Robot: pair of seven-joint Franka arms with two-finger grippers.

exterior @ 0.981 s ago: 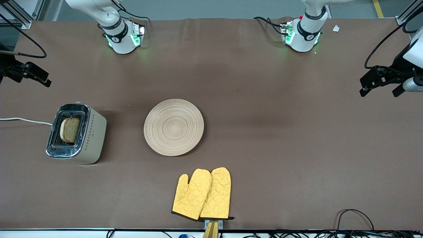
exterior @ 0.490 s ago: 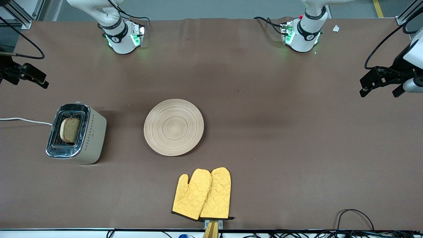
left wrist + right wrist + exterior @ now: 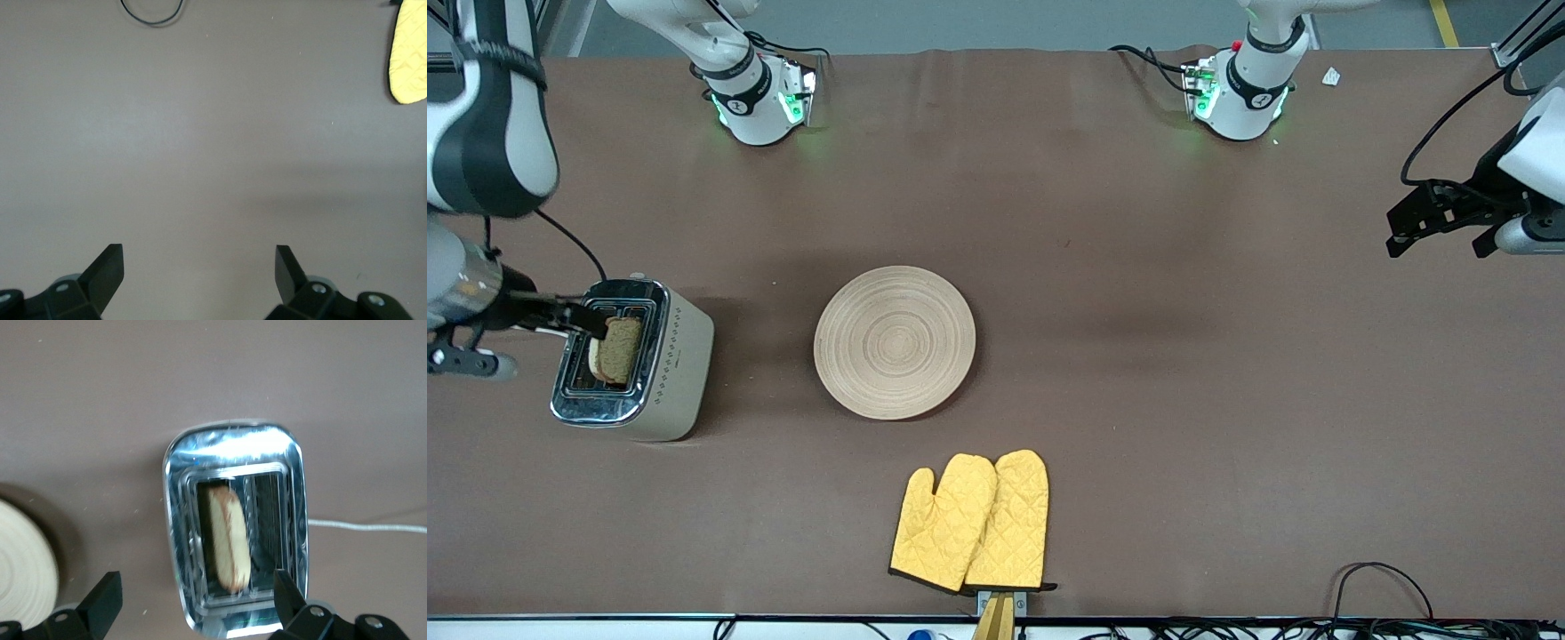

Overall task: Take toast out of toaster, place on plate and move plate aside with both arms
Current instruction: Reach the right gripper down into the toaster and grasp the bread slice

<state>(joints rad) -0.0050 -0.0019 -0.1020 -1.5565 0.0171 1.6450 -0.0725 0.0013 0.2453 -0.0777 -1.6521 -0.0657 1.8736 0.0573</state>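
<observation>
- Tan-grey speckled toast (image 3: 617, 349) stands on edge in one slot of the toaster (image 3: 649, 373), its upper part rising clear of the chrome top; the second slot looks empty in the right wrist view.
- Toaster sits toward the right arm's end of the tabletop (image 3: 1183, 373), white cord (image 3: 489, 324) trailing off the edge.
- Right gripper (image 3: 193, 587) hangs over the toaster, jaws spread wide, nothing between them; in the front view its dark fingertips reach over the toaster's top right next to the slice.
- Left gripper (image 3: 197, 263) waits over bare tabletop at the left arm's end, jaws spread, holding nothing.
- Handling, by judgement: slice is light, dry and fairly stiff but crumbly; a hard pinch could crack it. Best hold looks like the exposed upper edge, one pad on each flat face, then a straight lift so it does not snag the slot's rim.
- Chrome slot edges crowd the slice closely, so the fingers have little room to go deep.
- Wooden plate (image 3: 895, 342) lies beside the toaster near mid-table, bare; path between them looks open.
- Yellow oven mitts (image 3: 971, 523) lie nearer the front camera than the plate, apart from it; they could matter when the plate gets pushed aside.
</observation>
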